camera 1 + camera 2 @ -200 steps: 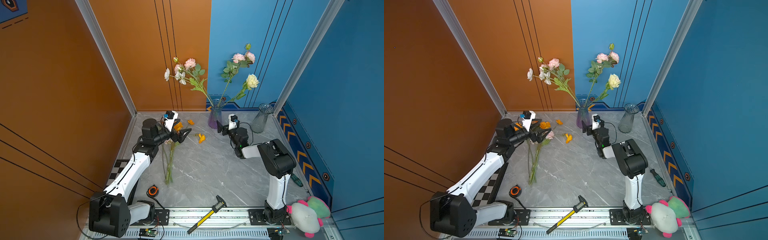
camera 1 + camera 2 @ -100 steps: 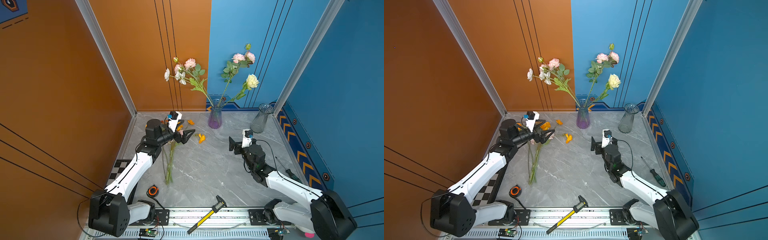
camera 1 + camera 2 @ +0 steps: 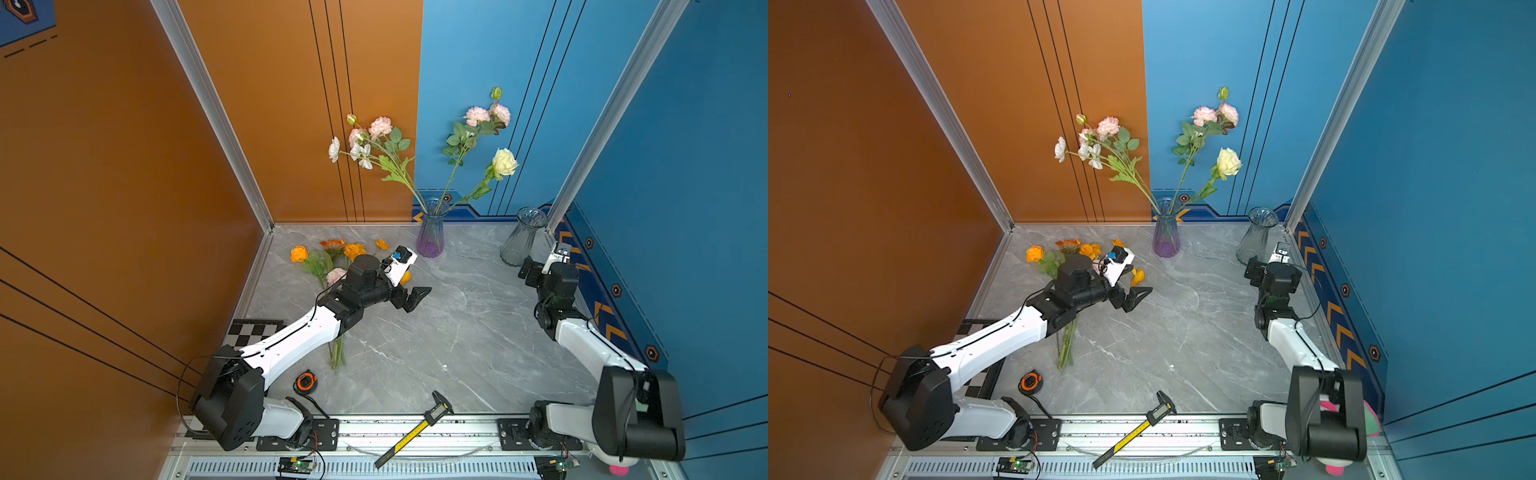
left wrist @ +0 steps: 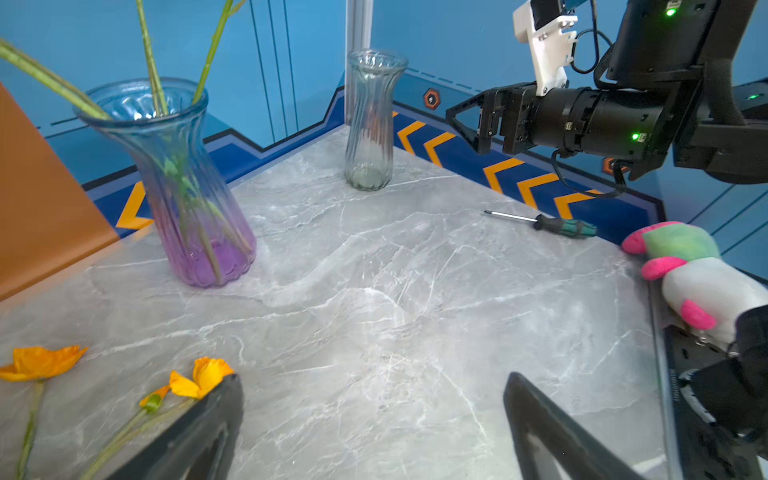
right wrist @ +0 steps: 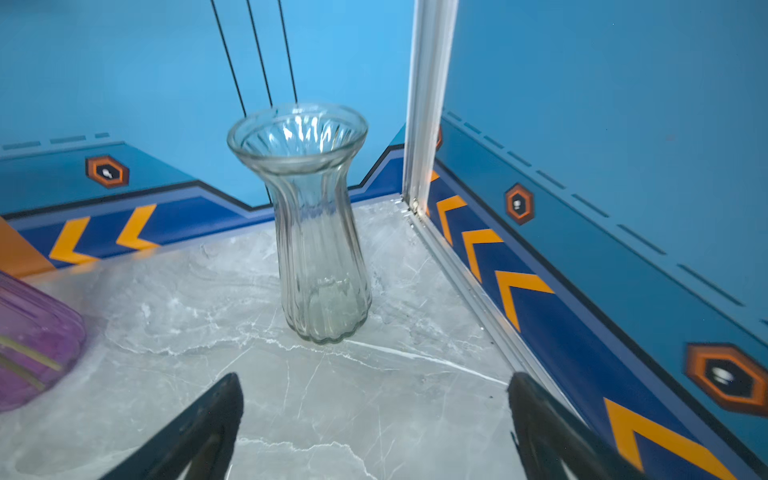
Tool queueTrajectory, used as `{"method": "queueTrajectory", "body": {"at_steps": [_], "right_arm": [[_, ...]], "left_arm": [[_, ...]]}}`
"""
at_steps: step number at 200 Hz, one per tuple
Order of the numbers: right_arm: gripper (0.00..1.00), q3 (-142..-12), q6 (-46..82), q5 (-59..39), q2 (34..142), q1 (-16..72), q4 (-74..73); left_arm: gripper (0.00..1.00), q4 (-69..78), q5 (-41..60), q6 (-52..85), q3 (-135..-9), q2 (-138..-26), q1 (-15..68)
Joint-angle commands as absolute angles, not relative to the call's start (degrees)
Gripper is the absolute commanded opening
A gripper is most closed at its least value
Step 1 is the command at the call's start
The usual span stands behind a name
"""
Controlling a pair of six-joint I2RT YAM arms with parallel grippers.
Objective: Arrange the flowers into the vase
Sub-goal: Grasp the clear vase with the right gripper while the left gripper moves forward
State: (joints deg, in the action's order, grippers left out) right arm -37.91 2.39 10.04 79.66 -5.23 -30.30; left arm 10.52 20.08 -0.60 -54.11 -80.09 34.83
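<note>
Vase in use: We see a ribbed glass vase, blue at the rim and purple at the base (image 3: 431, 239), upright near the back wall on the grey marble-patterned tabletop (image 3: 457, 353).
Standing flowers: Three long green stems with pale pink, white and cream blooms (image 3: 395, 166) stand in this vase and lean apart above its mouth.
Lying flowers: A bunch with orange, yellow and one pink bloom (image 3: 320, 264) lies flat on the tabletop near the left wall. The left arm crosses over its stems.
Left gripper: We find the left gripper (image 3: 417, 298) high over bare tabletop, its jaws wide apart with nothing between them. One orange bloom lies below, to one side.
Right gripper: The right gripper (image 5: 376, 386) hangs near the right wall, jaws spread and holding nothing. It faces the clear vase but does not touch it.
Second vase: A clear ribbed glass vase (image 3: 519, 243) stands upright in the far right corner.
Other things: We note a yellow-and-black caliper (image 3: 411, 432) at the front edge, an orange-and-black tape measure (image 3: 306, 381), a green-handled screwdriver (image 4: 561, 226) and a pink, green and white plush toy (image 4: 681, 266).
</note>
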Motion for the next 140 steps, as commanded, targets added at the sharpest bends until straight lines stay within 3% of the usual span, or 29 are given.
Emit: {"method": "queueTrajectory", "body": {"at_steps": [1, 31, 140], "right_arm": [[1.0, -41.43, -2.54, 3.8, 86.7, -5.94, -46.94], [1.0, -45.44, -2.2, 2.29, 96.54, -6.59, -56.17], [1.0, -65.94, -2.93, 0.76, 117.08, -8.15, -56.13]], "left_arm": [[0.98, 8.05, 19.81, -0.47, -56.03, -81.03, 34.68], [0.98, 8.02, 20.74, -0.93, -55.83, -81.56, 34.98], [0.98, 7.75, 18.68, -3.44, -54.85, -83.75, 36.09]]}}
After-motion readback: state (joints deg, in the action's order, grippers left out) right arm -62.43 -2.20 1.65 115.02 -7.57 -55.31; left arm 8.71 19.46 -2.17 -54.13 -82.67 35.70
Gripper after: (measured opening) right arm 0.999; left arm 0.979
